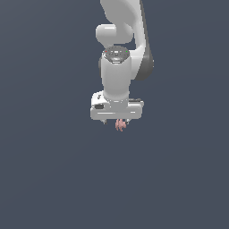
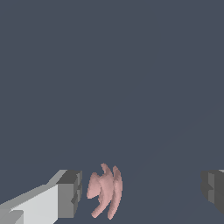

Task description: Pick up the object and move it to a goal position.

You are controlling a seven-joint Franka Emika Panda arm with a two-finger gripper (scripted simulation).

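The object [image 2: 105, 190] is a small pinkish-red lump with curved, finger-like lobes. In the wrist view it lies between my two grey fingertip pads [image 2: 69, 194], close to one pad and far from the other, touching neither. My gripper [image 2: 142, 190] is open. In the exterior view the white gripper [image 1: 117, 121] points straight down, and the object [image 1: 120, 125] peeks out just below the hand's underside, mostly visible.
A plain dark blue-grey surface [image 1: 49, 170] fills both views. The white arm [image 1: 120, 53] rises above the hand. No other objects, containers or goal marker show.
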